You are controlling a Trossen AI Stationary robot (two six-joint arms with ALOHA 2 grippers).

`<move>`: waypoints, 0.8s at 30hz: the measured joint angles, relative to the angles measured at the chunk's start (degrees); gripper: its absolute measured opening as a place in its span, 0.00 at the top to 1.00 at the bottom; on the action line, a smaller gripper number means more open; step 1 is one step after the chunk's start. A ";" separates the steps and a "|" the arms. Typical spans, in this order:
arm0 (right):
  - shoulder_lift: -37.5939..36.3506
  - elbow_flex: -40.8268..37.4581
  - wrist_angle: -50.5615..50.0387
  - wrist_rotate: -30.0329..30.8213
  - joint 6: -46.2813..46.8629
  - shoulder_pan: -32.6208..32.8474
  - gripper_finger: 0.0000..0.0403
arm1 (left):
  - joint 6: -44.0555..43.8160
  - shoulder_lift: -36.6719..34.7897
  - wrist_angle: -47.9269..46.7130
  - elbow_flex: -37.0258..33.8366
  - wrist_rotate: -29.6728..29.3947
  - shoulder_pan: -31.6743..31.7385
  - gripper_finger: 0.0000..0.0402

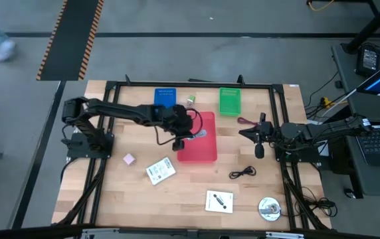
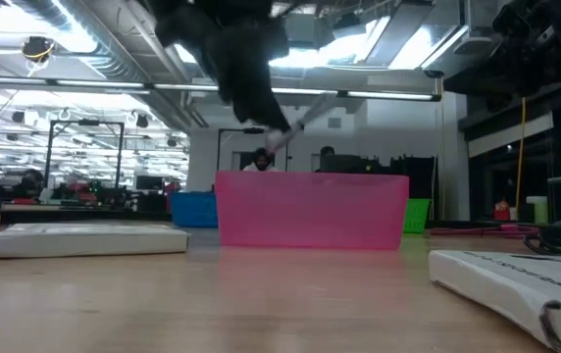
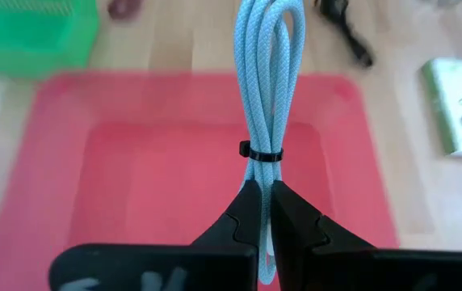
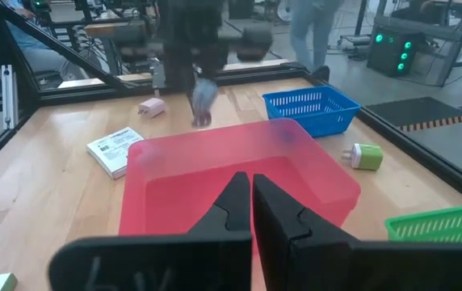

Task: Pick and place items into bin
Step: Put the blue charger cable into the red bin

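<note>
While the left gripper [image 3: 261,212] pinches a light blue cable [image 3: 267,77] above the red bin [image 1: 200,141], the right gripper [image 4: 251,212] waits beside it, fingers together.

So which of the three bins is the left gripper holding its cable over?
The red bin in the middle. The left gripper grips a light blue cable above it; the blue bin and green bin sit farther back.

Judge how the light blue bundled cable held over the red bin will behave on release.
The light blue cable is probably soft and light, pinched between the left gripper's fingers. A black tie bundles it, so it should drop compactly into the red bin without rolling.
</note>
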 joint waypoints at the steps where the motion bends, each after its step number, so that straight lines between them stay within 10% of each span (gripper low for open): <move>1: 0.19 0.00 0.00 0.00 0.00 0.00 1.00 | -0.60 0.97 0.18 0.00 -0.17 0.00 0.99; 24: 2.59 -0.02 0.15 0.00 -0.04 0.01 1.00 | -4.74 12.63 4.54 -0.02 0.07 0.00 0.92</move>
